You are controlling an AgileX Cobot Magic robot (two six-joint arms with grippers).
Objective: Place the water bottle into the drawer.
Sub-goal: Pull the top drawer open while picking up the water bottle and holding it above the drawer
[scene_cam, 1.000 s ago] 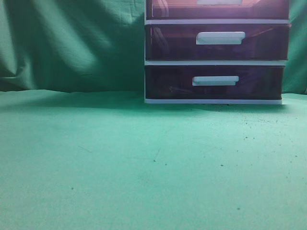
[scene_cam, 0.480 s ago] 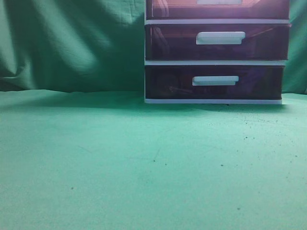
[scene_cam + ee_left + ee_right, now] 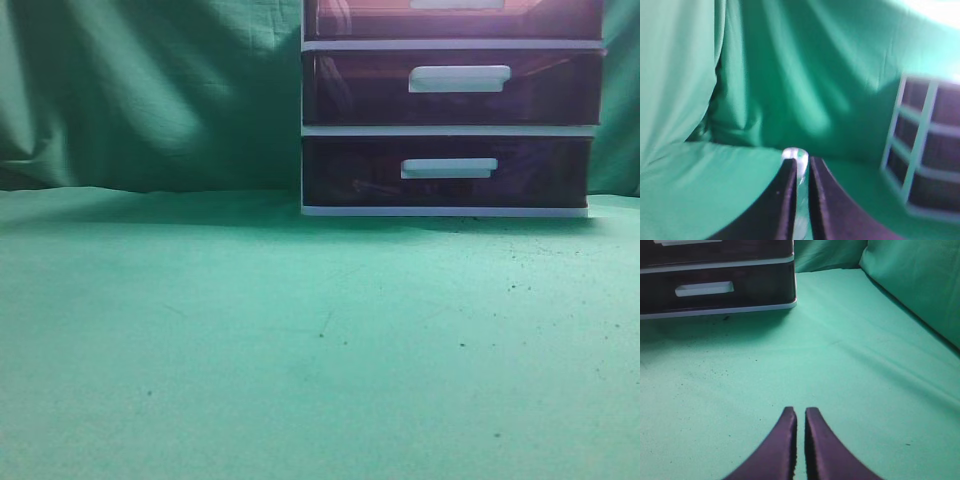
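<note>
Two grippers: both mine, fingers drawn nearly together on each.
Left gripper (image 3: pixel 801 172): clamped on the water bottle (image 3: pixel 795 154); a clear rounded end pokes out between my fingertips, probably its cap end, though the view is blurred.
Right gripper (image 3: pixel 800 415): fingers pressed close with nothing between them, above the green cloth (image 3: pixel 850 370).
Drawer (image 3: pixel 455 18): top of the white-framed unit (image 3: pixel 450 130), only its lower edge visible in the exterior view, front flush with the frame.
Lower drawers (image 3: pixel 450 170): pushed in.
</note>
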